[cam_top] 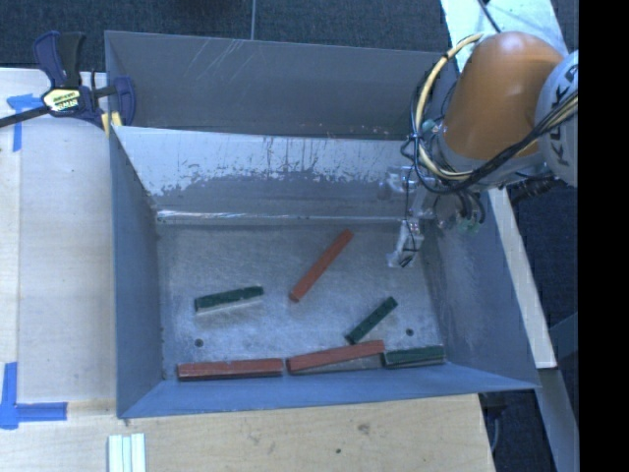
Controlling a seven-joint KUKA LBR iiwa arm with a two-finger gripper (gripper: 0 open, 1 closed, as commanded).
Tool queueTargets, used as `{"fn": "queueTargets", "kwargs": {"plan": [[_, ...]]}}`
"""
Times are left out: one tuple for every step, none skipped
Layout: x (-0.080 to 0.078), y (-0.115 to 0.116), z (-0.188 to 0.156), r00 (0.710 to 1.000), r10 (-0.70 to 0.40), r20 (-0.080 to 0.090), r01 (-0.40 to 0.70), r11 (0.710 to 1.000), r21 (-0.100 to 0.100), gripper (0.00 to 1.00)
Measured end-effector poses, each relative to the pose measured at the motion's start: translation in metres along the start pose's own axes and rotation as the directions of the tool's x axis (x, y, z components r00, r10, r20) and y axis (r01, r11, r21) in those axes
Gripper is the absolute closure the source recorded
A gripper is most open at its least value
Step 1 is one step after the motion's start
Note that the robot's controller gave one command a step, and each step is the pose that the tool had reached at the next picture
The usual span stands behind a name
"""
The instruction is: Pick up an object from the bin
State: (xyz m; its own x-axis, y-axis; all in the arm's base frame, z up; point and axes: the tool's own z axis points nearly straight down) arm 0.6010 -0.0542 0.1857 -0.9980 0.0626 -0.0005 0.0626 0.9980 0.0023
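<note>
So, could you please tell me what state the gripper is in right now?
The gripper: whether it is open or closed cannot be told; it hangs over the back right part of the bin, to the right of the slanted red stick.

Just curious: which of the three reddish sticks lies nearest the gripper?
The slanted reddish stick in the middle, its upper end close to the gripper. The left front stick and right front stick lie along the bin's near wall, farther off.
</note>
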Motion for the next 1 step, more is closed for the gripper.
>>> {"fn": "queueTargets", "kwargs": {"plan": [[0.0155,0.0352,0.1175,0.999,-0.047,0.006,0.047,0.999,0.002,0.00]]}}
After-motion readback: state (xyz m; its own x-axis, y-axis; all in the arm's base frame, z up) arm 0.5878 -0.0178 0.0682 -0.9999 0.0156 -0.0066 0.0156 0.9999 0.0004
